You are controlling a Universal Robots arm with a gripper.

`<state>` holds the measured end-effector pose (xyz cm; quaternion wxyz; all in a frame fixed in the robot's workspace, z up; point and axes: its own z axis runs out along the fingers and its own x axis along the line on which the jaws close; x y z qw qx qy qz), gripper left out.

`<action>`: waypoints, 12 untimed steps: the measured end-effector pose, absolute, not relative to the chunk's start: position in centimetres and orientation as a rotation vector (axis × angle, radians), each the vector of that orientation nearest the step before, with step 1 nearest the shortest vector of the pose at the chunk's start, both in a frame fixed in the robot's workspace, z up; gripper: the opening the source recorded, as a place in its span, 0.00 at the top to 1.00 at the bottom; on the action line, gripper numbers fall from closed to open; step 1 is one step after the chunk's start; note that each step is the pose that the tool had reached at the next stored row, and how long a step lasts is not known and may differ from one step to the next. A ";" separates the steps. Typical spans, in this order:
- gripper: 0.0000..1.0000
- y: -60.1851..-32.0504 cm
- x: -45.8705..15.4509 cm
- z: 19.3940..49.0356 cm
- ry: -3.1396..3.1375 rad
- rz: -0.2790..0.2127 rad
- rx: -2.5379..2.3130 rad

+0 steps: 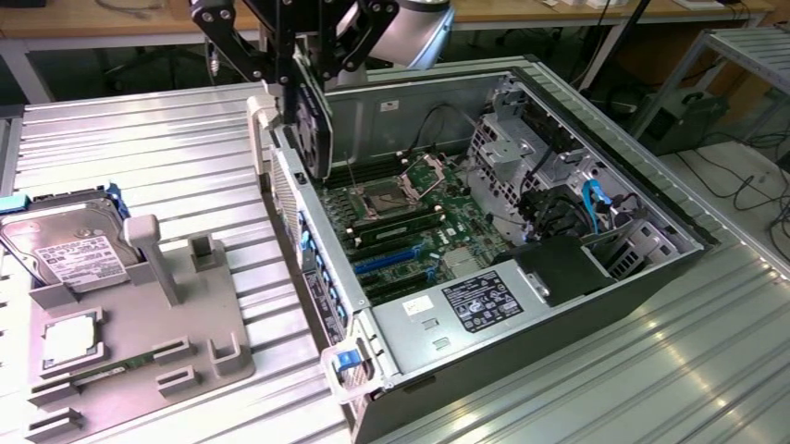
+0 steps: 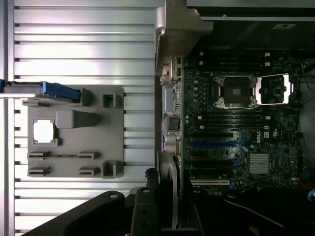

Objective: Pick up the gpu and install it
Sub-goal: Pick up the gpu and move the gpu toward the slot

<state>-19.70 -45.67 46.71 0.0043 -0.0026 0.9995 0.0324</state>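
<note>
My gripper [image 1: 300, 74] hangs over the rear wall of the open computer case [image 1: 617, 185], shut on the gpu [image 1: 318, 129]. The gpu is a dark flat card held on edge, its long side pointing down toward the motherboard [image 1: 408, 222]. The card's lower end is level with the case rim, away from the CPU socket [image 1: 376, 196] area and near the blue expansion slots [image 1: 392, 256]. In the wrist view the gpu [image 2: 169, 184] appears edge-on between the dark fingers [image 2: 142, 211], lined up along the case's rear edge beside the blue slots [image 2: 216, 145].
A grey holder tray [image 1: 136, 342] sits at the exterior view's left with a silver hard drive [image 1: 68, 245], a square chip [image 1: 72, 335] and a green memory stick [image 1: 105, 373]. Inside the case are a labelled power supply [image 1: 487, 301] and drive cages [image 1: 531, 148]. Ribbed metal tabletop [image 1: 148, 148] surrounds everything.
</note>
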 end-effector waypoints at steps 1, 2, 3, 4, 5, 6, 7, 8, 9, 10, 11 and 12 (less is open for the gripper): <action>0.73 -45.7 -19.6 46.7 3.131 0.101 -0.008; 0.73 -45.7 -19.6 46.7 3.131 0.101 -0.008; 0.73 -45.7 -19.6 46.7 3.131 0.101 -0.008; 0.73 -45.7 -19.5 46.7 3.131 0.101 -0.008; 0.73 -45.7 -19.5 46.7 3.131 0.101 -0.008; 0.73 -45.7 -19.4 46.6 3.131 0.101 -0.008; 0.73 -45.7 -19.4 46.6 3.131 0.101 -0.008; 0.73 -45.7 -19.4 46.6 3.131 0.101 -0.008; 0.73 -45.7 -19.3 46.6 3.131 0.101 -0.008; 0.73 -45.7 -19.3 46.6 3.131 0.101 -0.008; 0.73 -45.7 -19.2 46.6 3.131 0.101 -0.008; 0.73 -45.7 -19.2 46.6 3.130 0.101 -0.008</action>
